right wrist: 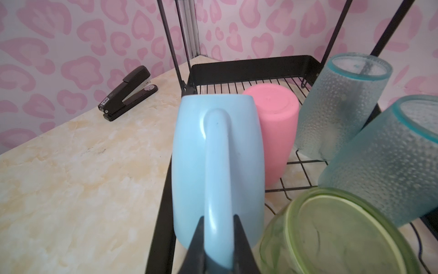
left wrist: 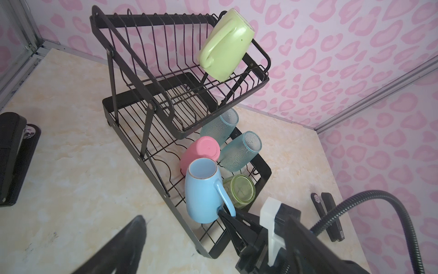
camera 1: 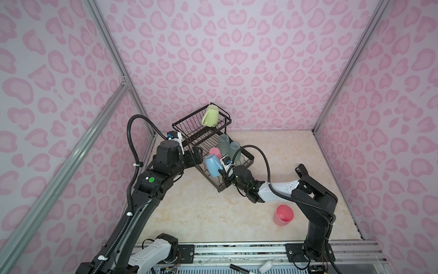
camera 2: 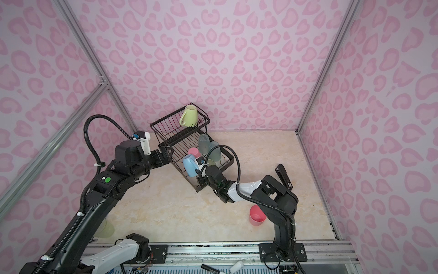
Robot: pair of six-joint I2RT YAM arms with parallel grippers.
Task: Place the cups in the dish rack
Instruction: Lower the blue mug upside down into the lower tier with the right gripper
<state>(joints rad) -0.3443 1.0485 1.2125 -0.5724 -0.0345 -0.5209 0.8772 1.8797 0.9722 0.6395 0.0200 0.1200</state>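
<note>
Nearest, a pink cup (camera 1: 283,214) stands mouth-up on the table (camera 1: 201,213), not yet loaded; a green tumbler (camera 2: 104,229) shows half hidden at the near left. The right gripper (right wrist: 218,220) is pinched narrow on the handle of the blue mug (right wrist: 213,154), base uppermost over the near end of the rack (right wrist: 248,71), presumably so it drains beside the cups already in, while the left gripper (camera 1: 197,155) hangs spread wide and empty beside the rack. Farther back a lime mug (camera 1: 210,116) leans in the upper tier; surface marbled cream, walls (camera 1: 237,59) pink heart-print.

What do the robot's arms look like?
The left arm and right arm are mostly black, each with a white section and a ribbed black hose. The left has a round green sticker. The right gripper has thin, dark, pointed fingers.
</note>
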